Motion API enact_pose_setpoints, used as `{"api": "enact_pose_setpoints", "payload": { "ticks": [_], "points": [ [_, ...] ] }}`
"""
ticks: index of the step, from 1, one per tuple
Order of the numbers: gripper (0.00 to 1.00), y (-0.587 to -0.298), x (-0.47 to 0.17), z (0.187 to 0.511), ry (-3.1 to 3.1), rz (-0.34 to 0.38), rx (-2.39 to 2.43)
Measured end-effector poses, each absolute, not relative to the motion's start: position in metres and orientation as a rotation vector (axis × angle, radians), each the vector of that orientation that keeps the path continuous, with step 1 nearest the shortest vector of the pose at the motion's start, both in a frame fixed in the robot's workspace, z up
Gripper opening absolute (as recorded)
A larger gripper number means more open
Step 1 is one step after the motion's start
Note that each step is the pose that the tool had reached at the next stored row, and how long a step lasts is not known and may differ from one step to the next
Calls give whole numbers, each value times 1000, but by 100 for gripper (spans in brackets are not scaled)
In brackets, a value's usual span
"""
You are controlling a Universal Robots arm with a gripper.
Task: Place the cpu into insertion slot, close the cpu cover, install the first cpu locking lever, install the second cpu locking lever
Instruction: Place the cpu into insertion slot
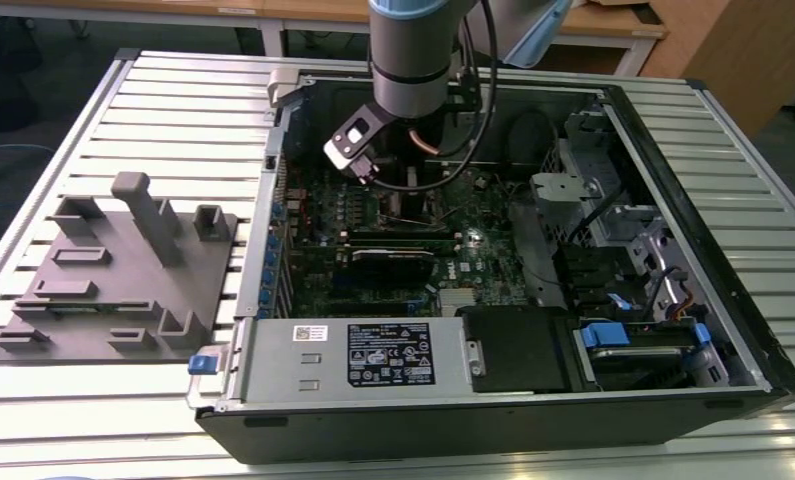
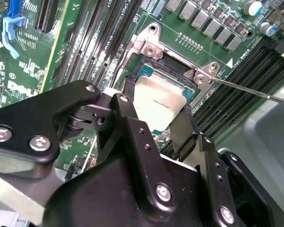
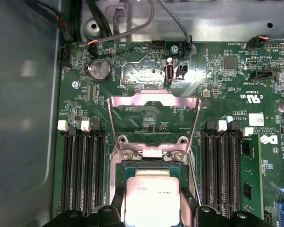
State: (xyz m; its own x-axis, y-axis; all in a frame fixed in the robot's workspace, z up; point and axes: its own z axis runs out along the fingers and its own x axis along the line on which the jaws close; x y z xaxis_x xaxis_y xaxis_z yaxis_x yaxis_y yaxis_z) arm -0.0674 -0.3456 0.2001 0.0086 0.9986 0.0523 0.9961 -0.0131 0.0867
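In both wrist views the cpu (image 3: 151,201) (image 2: 158,101), a flat square chip with a dull silvery top, sits between my gripper's black fingers (image 3: 114,215). My gripper (image 2: 156,120) is shut on it from two sides. The chip is over the insertion slot (image 3: 151,166), whose dark rim and blue-green edge show just beyond it. The cpu cover (image 3: 154,98), a thin silver frame, stands swung open behind the slot. A thin wire locking lever (image 2: 255,92) sticks out from the socket's corner. In the exterior view the arm (image 1: 411,60) reaches down into the open computer case (image 1: 717,250).
Black memory slots (image 3: 83,165) (image 3: 222,161) flank the socket closely. A coin battery (image 3: 98,70) and cables lie behind it, and a grey case wall (image 3: 23,118) stands to one side. A grey parts fixture (image 1: 117,270) rests on the slatted table at the exterior view's left.
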Motion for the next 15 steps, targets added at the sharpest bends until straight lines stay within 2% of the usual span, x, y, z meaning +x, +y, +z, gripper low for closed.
{"api": "enact_pose_setpoints", "payload": {
  "ticks": [15],
  "points": [
    [54,-345,-68,194,2170,153,2230]
  ]
}}
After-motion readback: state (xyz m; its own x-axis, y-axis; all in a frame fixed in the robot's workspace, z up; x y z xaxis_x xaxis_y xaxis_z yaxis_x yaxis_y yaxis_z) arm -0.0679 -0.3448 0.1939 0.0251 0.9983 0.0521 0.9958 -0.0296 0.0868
